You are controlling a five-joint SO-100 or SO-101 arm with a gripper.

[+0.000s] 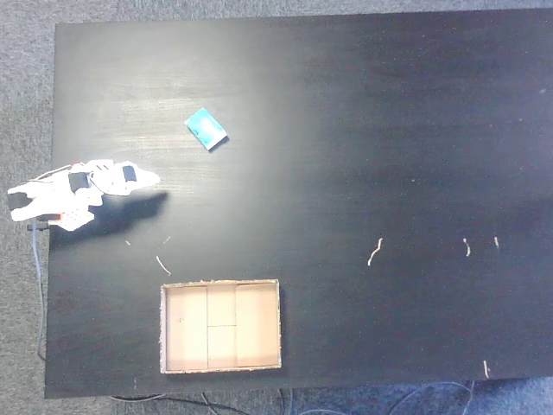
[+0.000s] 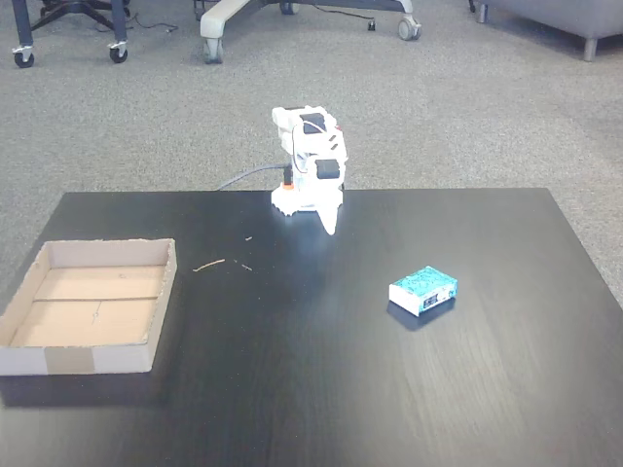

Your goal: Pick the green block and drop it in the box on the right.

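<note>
The green block (image 1: 206, 129) (image 2: 423, 290) lies flat on the black table (image 1: 389, 130) (image 2: 292, 389), a small teal piece with a speckled top. The white arm is folded low at the table's edge, and its gripper (image 1: 151, 179) (image 2: 329, 226) looks shut with nothing in it, its tip pointing onto the tabletop. The block is a short way off from the gripper tip, apart from it. The tan cardboard box (image 1: 162, 328) (image 2: 78, 358) sits open and empty, near the bottom edge in one fixed view and at the left in the other fixed view.
Small pale scraps (image 1: 374, 252) (image 2: 208, 265) lie scattered on the tabletop. A cable (image 1: 39, 285) (image 2: 243, 178) runs off the arm's base. Chair legs with castors (image 2: 209, 49) stand on the grey carpet beyond the table.
</note>
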